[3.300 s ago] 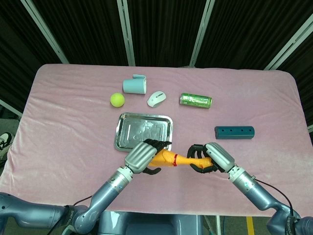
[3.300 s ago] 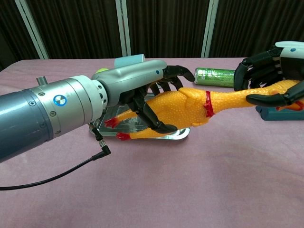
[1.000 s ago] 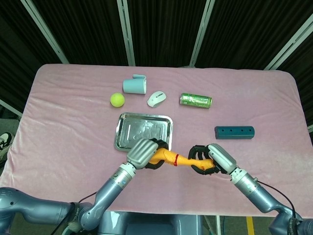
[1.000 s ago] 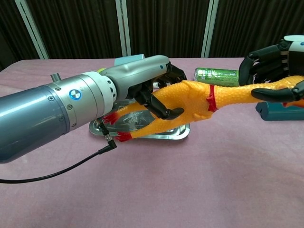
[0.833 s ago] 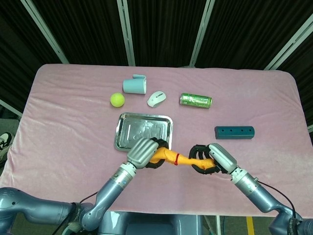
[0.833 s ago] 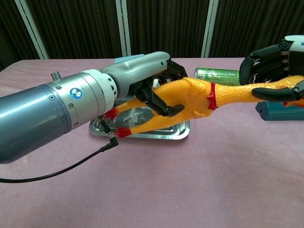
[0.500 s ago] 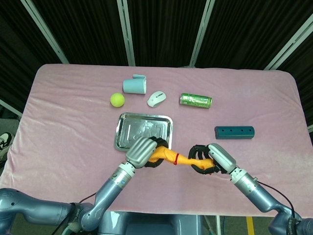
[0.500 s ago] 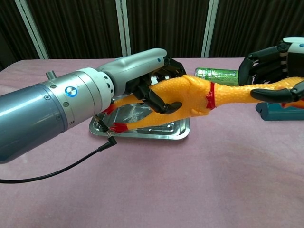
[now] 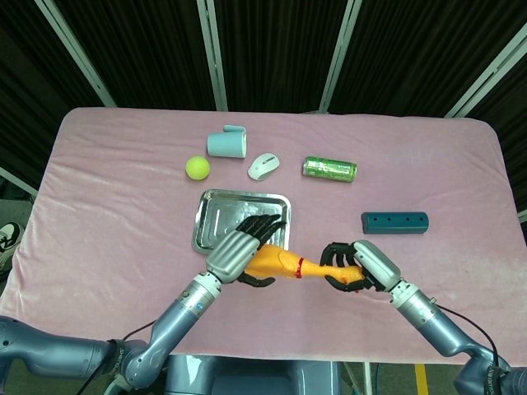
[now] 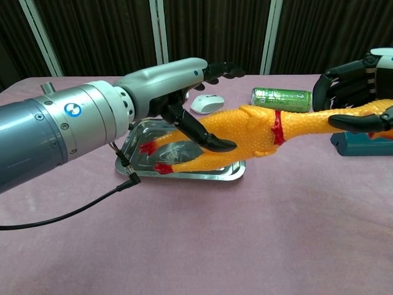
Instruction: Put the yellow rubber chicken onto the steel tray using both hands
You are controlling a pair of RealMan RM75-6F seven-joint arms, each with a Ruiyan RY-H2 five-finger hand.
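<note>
The yellow rubber chicken (image 9: pixel 276 263) (image 10: pixel 252 135) hangs level just above the table, its red feet in front of the left part of the steel tray (image 9: pixel 239 216) (image 10: pixel 184 174). My left hand (image 9: pixel 235 253) (image 10: pixel 166 80) is over the chicken's body with its fingers stretched out straight over the tray. Only the thumb lies across the body's front. My right hand (image 9: pixel 356 265) (image 10: pixel 356 80) grips the chicken's neck and head end, to the right of the tray.
Behind the tray lie a light blue cup (image 9: pixel 227 143), a yellow-green ball (image 9: pixel 197 168), a white mouse (image 9: pixel 263 165) (image 10: pixel 207 103) and a green can (image 9: pixel 329 169) (image 10: pixel 279 97). A teal block (image 9: pixel 394 222) (image 10: pixel 362 144) lies right of my right hand.
My left hand's fingers have uncurled from the chicken's body and now point straight out. The chicken has sunk slightly towards the tray. The right hand keeps its grip.
</note>
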